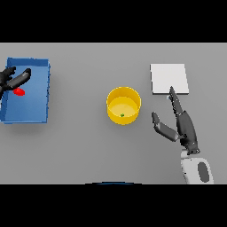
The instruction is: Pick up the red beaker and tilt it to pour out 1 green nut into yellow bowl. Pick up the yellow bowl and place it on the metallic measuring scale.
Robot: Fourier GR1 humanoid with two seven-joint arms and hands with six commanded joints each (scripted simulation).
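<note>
Grey table [80,146] before you: the pour looks done, a green nut [122,115] sits in the yellow bowl [124,105]. Your right hand [184,126], fingers spread and empty, has the bowl just left, the scale [169,78] just ahead. Next, grip the bowl's rim. Your left hand [13,79] rests, fingers straight, over the blue bin [42,88] beside a red object [18,91].

My right robot hand [184,126] hangs open beside the yellow bowl [123,105] at mid-tabletop [80,146], fingertips reaching the white scale [169,78]. One green nut [122,115] lies in the bowl. My left robot hand [14,80] stretches over the blue tray [26,91] at the left edge, above a red shape [18,91]
</note>
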